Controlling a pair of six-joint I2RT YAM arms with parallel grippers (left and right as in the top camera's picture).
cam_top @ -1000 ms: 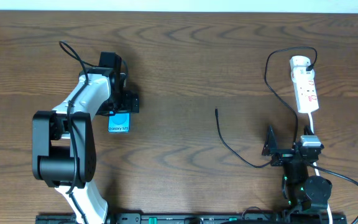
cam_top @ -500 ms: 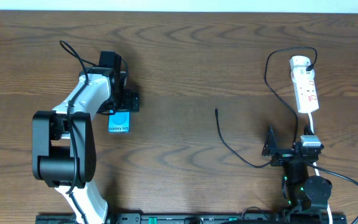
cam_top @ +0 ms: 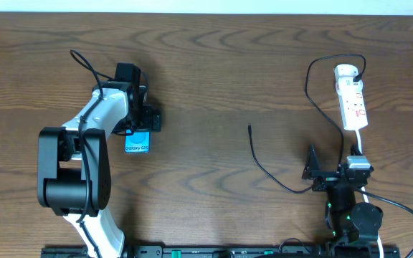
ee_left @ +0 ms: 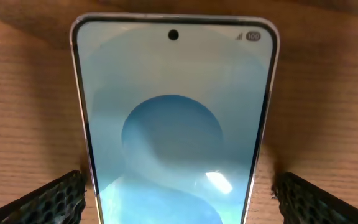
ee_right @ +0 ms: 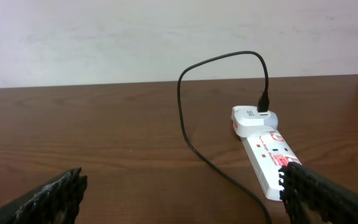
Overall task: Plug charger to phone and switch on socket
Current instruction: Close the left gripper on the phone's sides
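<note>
Two arms at one brown wood-grain table (cam_top: 214, 64), matte, with a plain pale wall (ee_right: 104, 37) behind it in the right wrist view. I see the phone (cam_top: 138, 141) lying flat, screen up, on the left half of the table. It is a slim rectangle with dark edges and rounded corners, its glossy cyan screen showing a deeper blue circle and a punch-hole camera dot at the top. My left gripper (cam_top: 139, 126) straddles it with its fingers spread. The textured black pads (ee_left: 61, 199) sit at either long edge, the left one just beside the edge and the right one with a gap showing. The charger (cam_top: 264, 170) is a thin black cable. Its free plug tip lies mid-table, well apart from the phone, and the other end loops up into a white adapter (cam_top: 345, 72) at the far end of the socket (cam_top: 353, 104). That is a narrow white plastic strip with red marks, on the right side. My right gripper (ee_right: 185, 193) is spread wide, holding nothing, near the socket's near end.
</note>
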